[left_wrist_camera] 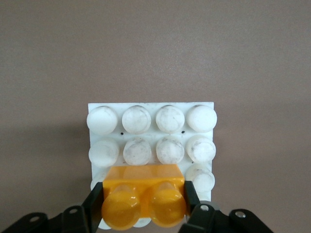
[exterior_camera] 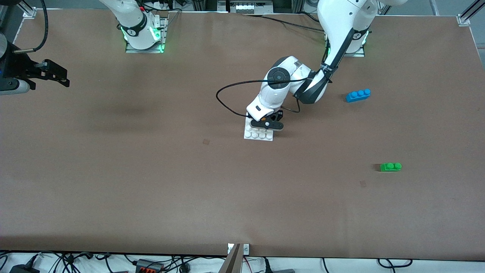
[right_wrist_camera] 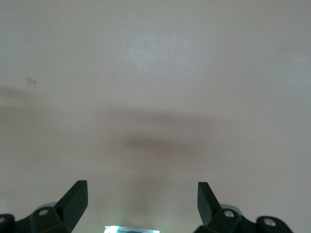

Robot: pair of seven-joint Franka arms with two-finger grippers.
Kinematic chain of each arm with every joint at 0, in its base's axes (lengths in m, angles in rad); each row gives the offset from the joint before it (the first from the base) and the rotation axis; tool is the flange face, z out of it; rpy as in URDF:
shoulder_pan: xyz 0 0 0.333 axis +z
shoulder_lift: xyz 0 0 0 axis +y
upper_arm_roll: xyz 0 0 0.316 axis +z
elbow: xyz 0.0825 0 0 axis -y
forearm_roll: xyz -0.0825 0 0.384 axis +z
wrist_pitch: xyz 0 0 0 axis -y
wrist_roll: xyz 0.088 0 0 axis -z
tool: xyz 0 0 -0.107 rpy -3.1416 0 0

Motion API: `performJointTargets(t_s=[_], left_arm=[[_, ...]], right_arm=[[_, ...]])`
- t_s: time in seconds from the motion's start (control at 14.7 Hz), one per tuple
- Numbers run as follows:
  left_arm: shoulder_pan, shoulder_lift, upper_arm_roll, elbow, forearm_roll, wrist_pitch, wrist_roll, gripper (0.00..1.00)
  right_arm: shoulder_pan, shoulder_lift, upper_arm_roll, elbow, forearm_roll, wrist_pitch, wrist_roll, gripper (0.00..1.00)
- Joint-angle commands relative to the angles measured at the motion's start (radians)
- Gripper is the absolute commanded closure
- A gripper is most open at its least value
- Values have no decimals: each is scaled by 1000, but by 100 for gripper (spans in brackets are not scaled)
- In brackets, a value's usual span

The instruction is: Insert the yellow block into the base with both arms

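Note:
My left gripper (exterior_camera: 267, 124) is shut on the yellow block (left_wrist_camera: 144, 196), one finger on each short end, as the left wrist view (left_wrist_camera: 144, 204) shows. It holds the block low over an edge row of studs on the white base (left_wrist_camera: 151, 130). I cannot tell whether the block is pressed onto the studs. In the front view the base (exterior_camera: 258, 135) lies mid-table, partly under the gripper, and the block is hidden by the hand. My right gripper (exterior_camera: 60, 77) is open and empty, up in the air over bare table at the right arm's end (right_wrist_camera: 141, 196), and waits there.
A blue three-stud brick (exterior_camera: 358, 95) lies toward the left arm's end of the table. A green two-stud brick (exterior_camera: 390, 167) lies nearer to the front camera than the blue one. A black cable (exterior_camera: 231, 94) loops off the left wrist.

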Motion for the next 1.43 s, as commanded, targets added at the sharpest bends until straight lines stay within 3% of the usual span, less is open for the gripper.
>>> performJointTargets(t_s=[0.0, 1.36], left_arm=[[-6, 11, 6, 0, 30, 33, -13, 50], [-17, 34, 7, -32, 66, 59, -5, 51]], right_arm=[[3, -9, 2, 6, -11, -15, 3, 0], [-1, -9, -4, 6, -9, -17, 5, 0]])
